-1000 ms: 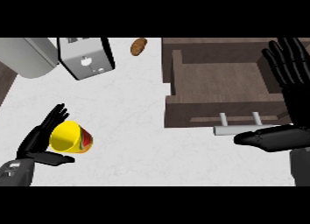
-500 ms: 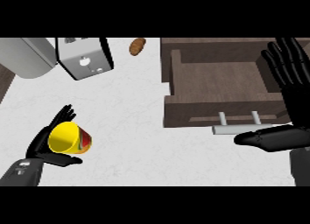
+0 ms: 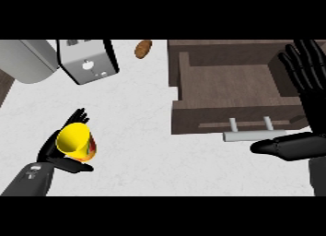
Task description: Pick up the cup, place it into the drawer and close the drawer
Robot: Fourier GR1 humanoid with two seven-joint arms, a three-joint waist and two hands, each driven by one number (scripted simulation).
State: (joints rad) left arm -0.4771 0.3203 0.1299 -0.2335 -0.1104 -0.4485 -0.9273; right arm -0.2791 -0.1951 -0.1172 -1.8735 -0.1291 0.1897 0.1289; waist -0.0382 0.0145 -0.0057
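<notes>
Now left hand point(image 3: 62, 150) open round yellow cup point(image 3: 77, 140); right hand point(image 3: 308, 87) open beside open drawer point(image 3: 230, 92).

Bare counter point(image 3: 145, 115) between left hand point(image 3: 60, 147) and open drawer point(image 3: 227, 85); drawer seemingly empty, right hand point(image 3: 305, 92) alongside.

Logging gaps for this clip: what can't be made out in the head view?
- Cup: its base and far side, hidden by the cup itself.
- Drawer: right wall, behind the right hand.
- Toaster: top cut off by the upper edge.
</notes>
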